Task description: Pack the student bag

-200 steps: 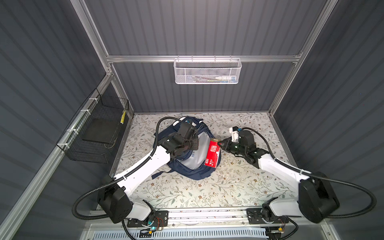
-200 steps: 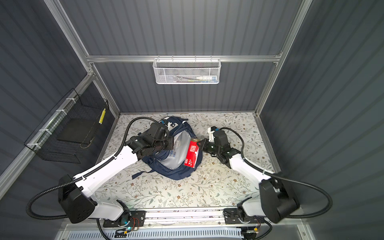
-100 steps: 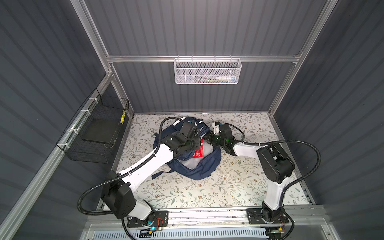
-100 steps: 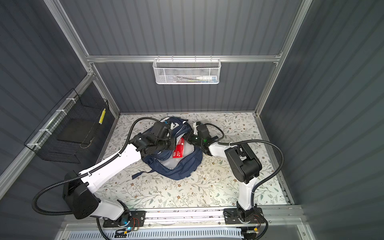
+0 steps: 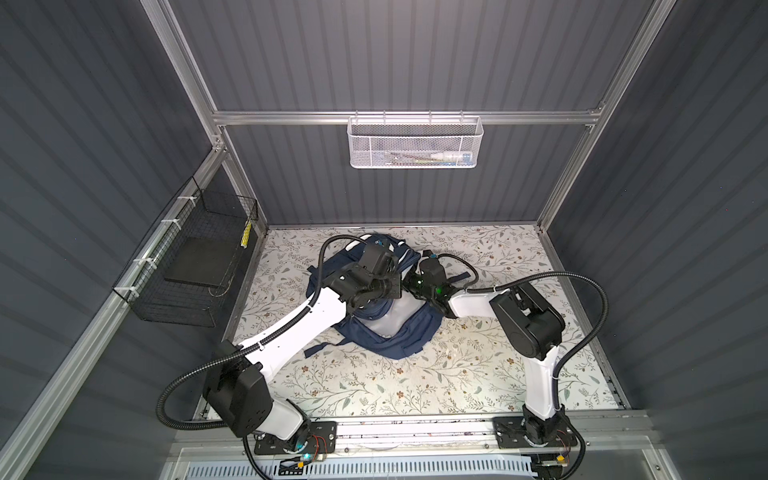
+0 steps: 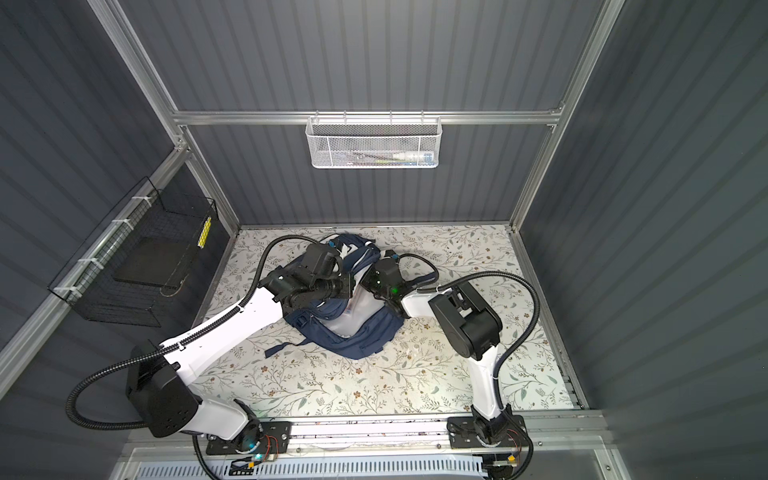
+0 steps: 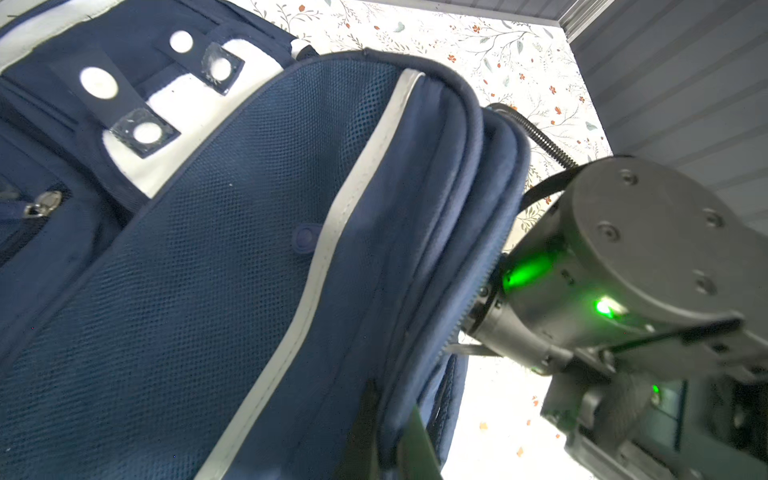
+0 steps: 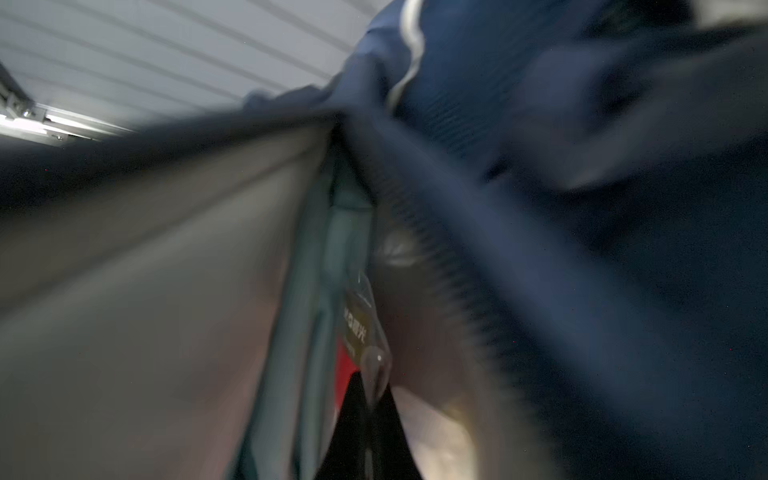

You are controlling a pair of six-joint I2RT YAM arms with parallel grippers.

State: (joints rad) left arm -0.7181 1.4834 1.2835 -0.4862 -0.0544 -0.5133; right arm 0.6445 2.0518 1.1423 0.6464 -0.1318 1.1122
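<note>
Right wrist view showed the right end effector [image 8: 365,419] clamped on a red packet [image 8: 345,361] inside the student bag [image 8: 623,291]; the left end effector [image 7: 388,440] pinched the bag's rim.

A floral-printed cover [image 5: 374,386] spreads over the table, a white mesh basket [image 5: 374,141] with slim pen-like items [image 5: 436,157] hangs from the back-wall rail, and a black wire basket [image 5: 174,307] on the left wall holds a dark flat slab [image 5: 201,259] and a yellow strip [image 5: 247,235].
</note>
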